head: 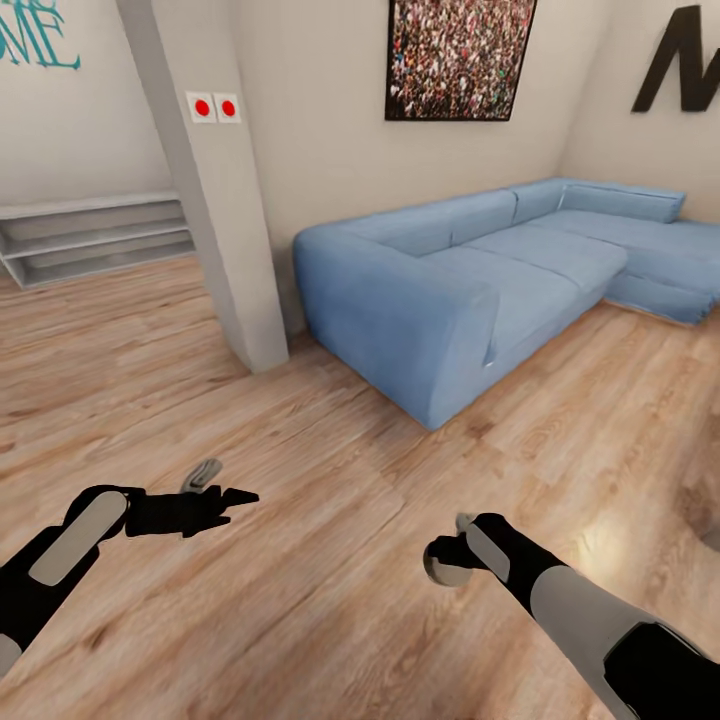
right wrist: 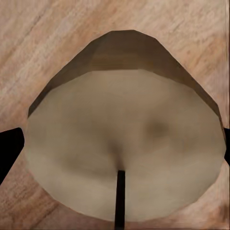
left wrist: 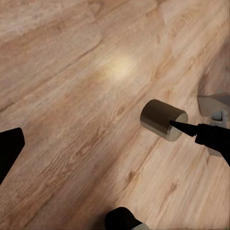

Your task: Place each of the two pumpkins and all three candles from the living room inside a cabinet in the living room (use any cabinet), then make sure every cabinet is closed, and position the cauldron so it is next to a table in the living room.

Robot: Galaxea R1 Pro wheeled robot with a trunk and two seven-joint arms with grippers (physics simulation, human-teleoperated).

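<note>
From the head view, the robot stands on the wood floor [head: 330, 560] in a living room, with a big blue sofa [head: 470, 290] ahead and a grey pillar [head: 215, 200] to its left. The left gripper [head: 235, 497] points out over the floor with nothing in it, and I cannot tell if its jaws are wide or shut from here. The right gripper [head: 450, 562] is curled in, with something pale and round at its tip. In the left wrist view, one dark finger shows at each side with a big gap and bare floor between them, so those jaws look open; past them a beige candle [left wrist: 163, 120] with a black wick hangs over the floor, held in dark fingers. In the right wrist view the candle [right wrist: 124, 153] sits very close, its flat top and wick facing the camera, with a dark fingertip at each side, so I think the right jaws are squeezed on it. No cabinet is in sight. To do this step well, I think the robot should keep the squeeze firm, hold the arm steady while it rolls, turn slowly to find the low brown cabinet, and stay clear of the sofa and pillar.
</note>
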